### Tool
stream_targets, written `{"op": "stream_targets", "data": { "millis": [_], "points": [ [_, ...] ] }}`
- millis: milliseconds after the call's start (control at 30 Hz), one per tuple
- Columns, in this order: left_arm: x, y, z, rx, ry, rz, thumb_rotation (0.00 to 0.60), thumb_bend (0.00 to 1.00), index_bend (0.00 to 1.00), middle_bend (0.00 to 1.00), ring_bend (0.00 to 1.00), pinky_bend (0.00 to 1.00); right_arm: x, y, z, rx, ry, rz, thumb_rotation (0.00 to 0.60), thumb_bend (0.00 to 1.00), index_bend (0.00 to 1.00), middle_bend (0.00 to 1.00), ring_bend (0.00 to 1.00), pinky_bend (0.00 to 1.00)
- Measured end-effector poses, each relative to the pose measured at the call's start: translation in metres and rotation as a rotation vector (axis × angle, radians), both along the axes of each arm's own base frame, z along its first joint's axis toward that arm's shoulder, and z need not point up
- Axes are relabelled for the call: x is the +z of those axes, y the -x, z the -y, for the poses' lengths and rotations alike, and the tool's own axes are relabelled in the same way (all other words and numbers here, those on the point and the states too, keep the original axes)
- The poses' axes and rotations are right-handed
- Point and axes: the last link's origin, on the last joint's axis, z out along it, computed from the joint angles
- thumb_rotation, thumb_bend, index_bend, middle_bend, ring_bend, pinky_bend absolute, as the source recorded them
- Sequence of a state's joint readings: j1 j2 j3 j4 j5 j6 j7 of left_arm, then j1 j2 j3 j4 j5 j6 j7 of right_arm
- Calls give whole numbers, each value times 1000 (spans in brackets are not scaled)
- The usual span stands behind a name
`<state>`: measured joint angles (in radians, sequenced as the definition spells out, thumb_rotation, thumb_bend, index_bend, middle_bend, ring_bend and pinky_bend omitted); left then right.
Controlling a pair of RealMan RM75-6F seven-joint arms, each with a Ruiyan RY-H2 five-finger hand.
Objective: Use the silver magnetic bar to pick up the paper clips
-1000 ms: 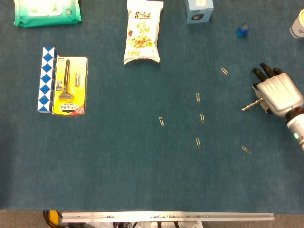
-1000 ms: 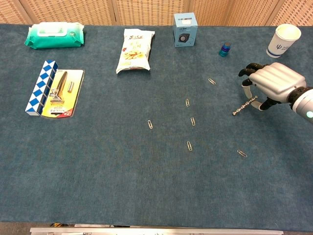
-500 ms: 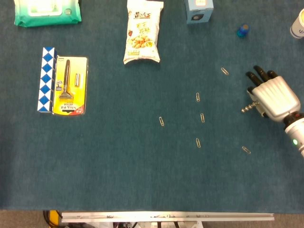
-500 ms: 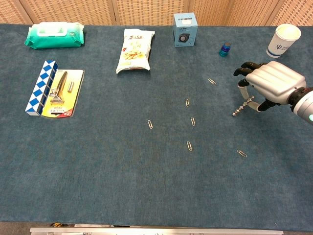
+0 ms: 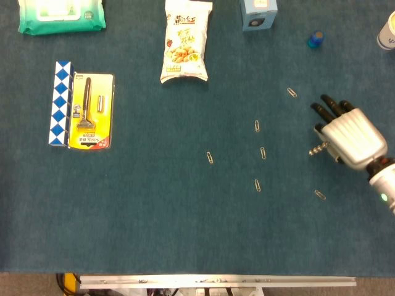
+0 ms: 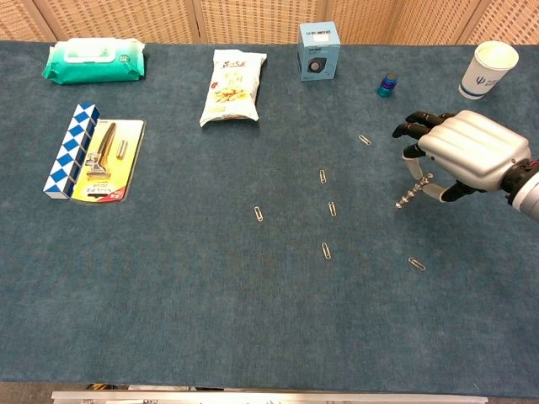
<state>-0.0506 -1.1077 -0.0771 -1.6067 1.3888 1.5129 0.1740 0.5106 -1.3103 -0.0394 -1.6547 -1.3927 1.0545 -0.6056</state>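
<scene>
At the right of the frame in both views, the right robot hand [image 5: 349,135] [image 6: 465,153] grips the silver magnetic bar [image 5: 319,148] [image 6: 411,194], with its dark fingertips [image 5: 325,106] pointing toward the upper left. The bar juts out from under the hand toward the lower left, its free end over bare blue surface [image 5: 154,209].

Six paper clips lie loose on the surface, none touching the bar. One paper clip [image 5: 292,92] [image 6: 365,140] lies up and left of the hand, near the fingertips. Another [image 5: 320,195] [image 6: 417,263] lies below the hand. Three form a loose column left of the bar's tip: the top one [image 5: 257,126], the middle one [image 5: 263,153] and the bottom one [image 5: 257,185]. The sixth [image 5: 211,157] sits further left, toward frame centre.

The left robot hand appears in neither view.
</scene>
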Motion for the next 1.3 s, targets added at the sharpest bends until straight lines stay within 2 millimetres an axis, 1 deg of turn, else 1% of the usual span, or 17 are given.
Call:
{"op": "stream_targets", "data": {
  "millis": [267,567,967,1300],
  "points": [
    [5,2,0,7,-20,-4,600,180,498,522,570,726,9,-7,-27,53,-53,0,600,300,583,179,89,270],
    [7,4,-1,16,-32,-6,600,179,498,522,570,726,15,-1,-49,61,-109,-12,600,300,588,179,89,270],
    [7,5,-1,22,-34,-11,600,179,498,522,570,726,18,9,-63,44,-148,-30,600,300,591,179,89,270],
    [8,5,-2,23,-34,-9,600,179,498,522,570,726,16,13,-65,34,-156,-45,600,300,591,179,89,270]
  ]
}}
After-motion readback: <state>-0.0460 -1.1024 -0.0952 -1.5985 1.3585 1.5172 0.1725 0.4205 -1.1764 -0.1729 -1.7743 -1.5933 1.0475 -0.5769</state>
